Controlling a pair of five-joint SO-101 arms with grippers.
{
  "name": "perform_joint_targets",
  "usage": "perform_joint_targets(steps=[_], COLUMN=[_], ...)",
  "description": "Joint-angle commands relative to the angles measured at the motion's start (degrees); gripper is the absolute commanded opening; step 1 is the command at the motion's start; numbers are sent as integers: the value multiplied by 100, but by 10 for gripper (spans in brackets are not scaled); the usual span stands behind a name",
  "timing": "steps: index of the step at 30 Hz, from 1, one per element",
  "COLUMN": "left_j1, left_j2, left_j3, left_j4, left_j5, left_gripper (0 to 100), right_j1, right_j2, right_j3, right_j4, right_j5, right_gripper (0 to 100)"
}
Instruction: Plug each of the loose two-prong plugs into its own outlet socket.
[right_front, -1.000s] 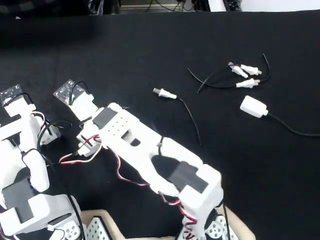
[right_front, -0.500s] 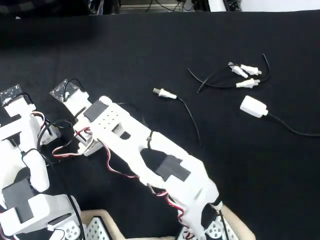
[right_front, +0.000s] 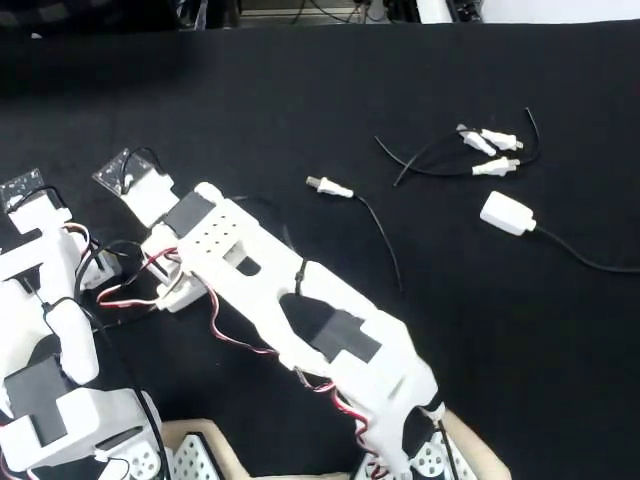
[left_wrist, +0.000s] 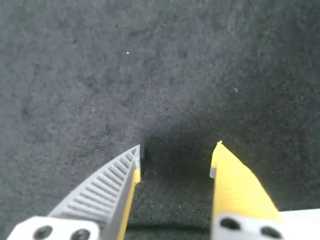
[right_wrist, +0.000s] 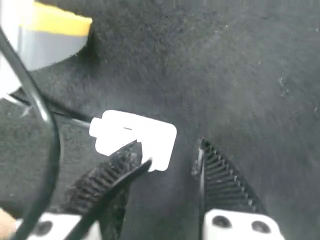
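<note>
My right gripper (right_wrist: 170, 147) sits with its fingers apart, one finger across the edge of a white outlet socket (right_wrist: 134, 134) whose small mark I can't read. My left gripper (left_wrist: 177, 147) is spread over black cloth (left_wrist: 150, 65). A loose plug (right_front: 328, 187) lies mid-table, well apart from both.

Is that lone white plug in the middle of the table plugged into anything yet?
No, loose. The plug lies on the table with bare prongs, apart from the white socket.
</note>
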Motion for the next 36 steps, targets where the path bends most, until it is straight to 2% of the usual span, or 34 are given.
perform_joint_targets(steps=[1, 5, 19, 27, 36], left_j1=[66, 66, 66, 66, 66], left_j2=[-105, -105, -105, -105, -105], left_j3=[-13, -13, -13, -13, -13], left_j4=[-70, -70, -70, -70, -70], left_j5=[53, 53, 53, 53, 62], left_gripper=[228, 228, 228, 228, 228], right_j1=[-44, -193, -44, 158, 149], right_j2=[-40, -40, -40, -31, -40], right_j3=[-31, -31, -66, 75, 1182], right_j4=[-105, -105, -114, -70, -501], right_j5=[-53, -53, -44, -35, -35], right_gripper=[184, 178, 11, 12, 11])
